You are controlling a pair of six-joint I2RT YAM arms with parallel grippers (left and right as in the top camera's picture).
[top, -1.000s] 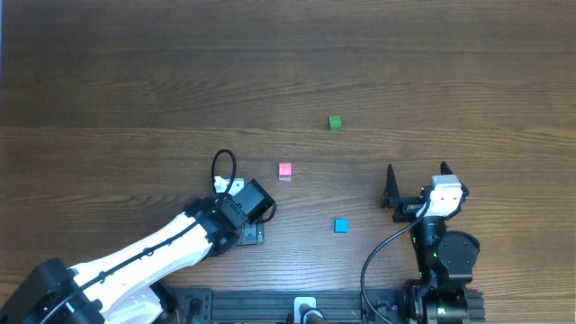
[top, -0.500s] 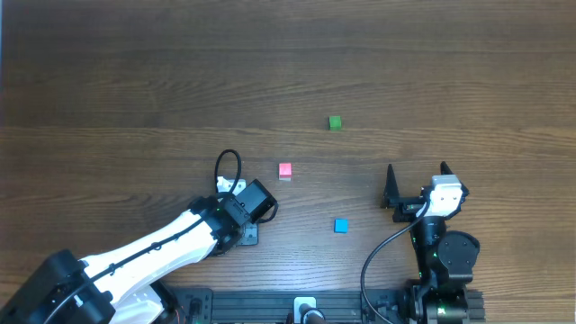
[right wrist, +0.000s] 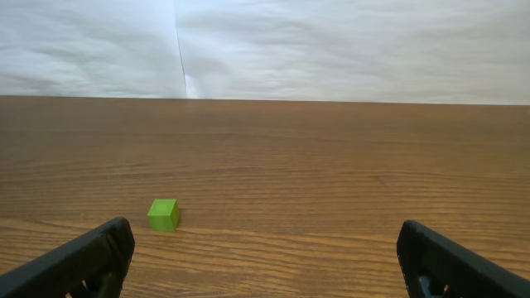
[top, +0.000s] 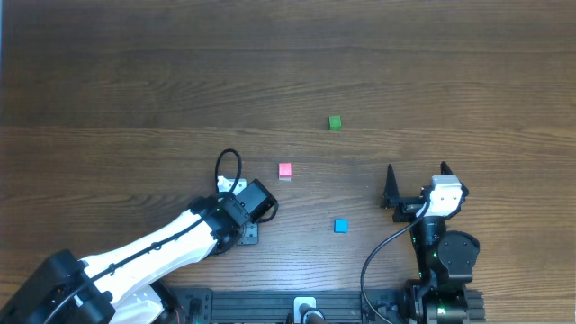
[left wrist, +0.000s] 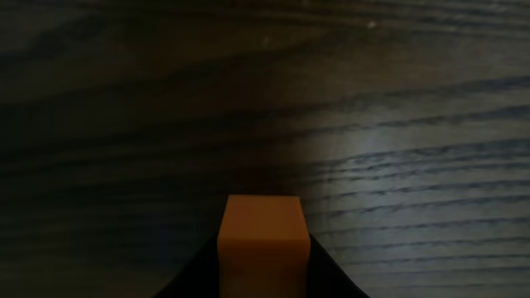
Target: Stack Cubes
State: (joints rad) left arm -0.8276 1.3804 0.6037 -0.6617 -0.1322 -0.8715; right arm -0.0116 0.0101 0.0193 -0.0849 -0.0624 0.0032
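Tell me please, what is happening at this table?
The left gripper holds an orange cube between its fingers. A pink cube, a green cube and a blue cube lie apart on the table; the pink one is stacked on a whitish-grey one. The right gripper is open and empty, with the green cube ahead of it.

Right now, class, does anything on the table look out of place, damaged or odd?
Nothing stands out. The green cube and blue cube sit flat and apart on the wooden table, the pink cube sits on a whitish-grey one, and the left pincer holds an orange cube squarely.
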